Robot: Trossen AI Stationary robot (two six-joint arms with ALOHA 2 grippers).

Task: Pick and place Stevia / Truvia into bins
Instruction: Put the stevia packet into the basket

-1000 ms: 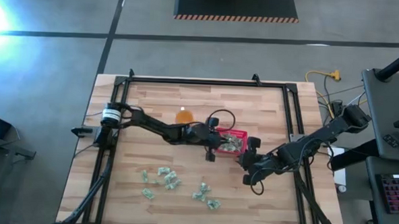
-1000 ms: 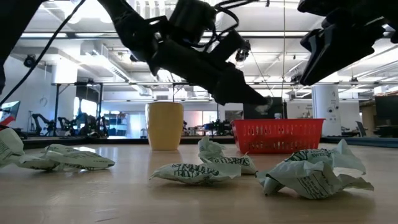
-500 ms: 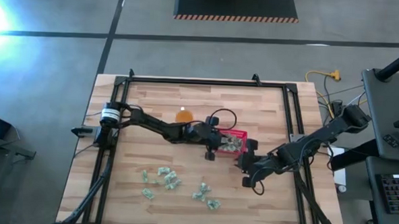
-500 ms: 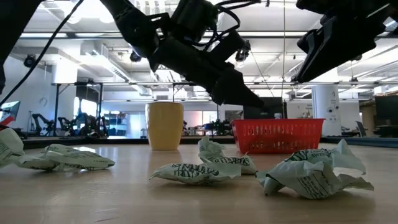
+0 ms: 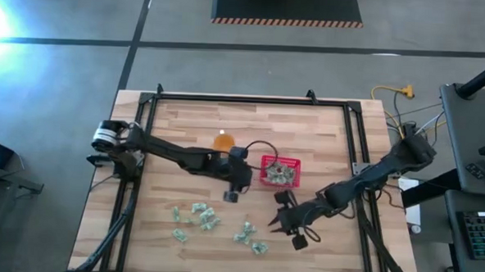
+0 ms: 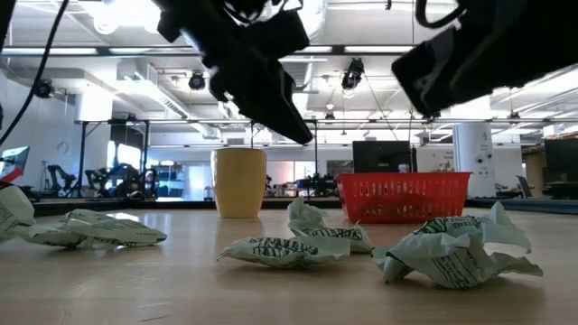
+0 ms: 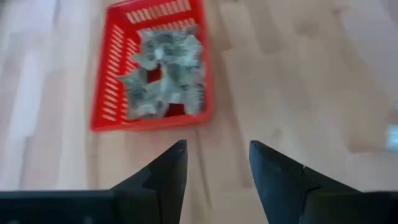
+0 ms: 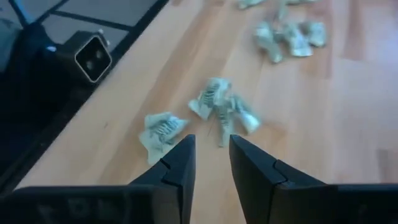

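The red basket (image 5: 266,161) stands right of the table's middle, with several green-and-white packets (image 7: 165,74) lying in it. More packets lie loose near the front edge, in a left cluster (image 5: 196,217) and a right cluster (image 5: 249,233). My left gripper (image 5: 231,195) hangs open and empty above the table, left of and nearer than the basket (image 7: 102,99). My right gripper (image 5: 277,223) is open and empty, just right of the right cluster. Two of those packets (image 8: 219,104) lie just beyond its fingertips (image 8: 211,142).
A translucent orange cup (image 5: 223,141) stands beyond and to the left of the basket; it also shows in the low view (image 6: 239,182). Crumpled packets (image 6: 284,250) lie across the foreground of the low view. A black frame (image 5: 228,98) borders the table.
My left gripper has drawn back from over the basket toward the table's left and near edges; the pale packet seen at its tips a second ago is gone from them. My right gripper has moved toward the near edge and left, toward the loose packets.
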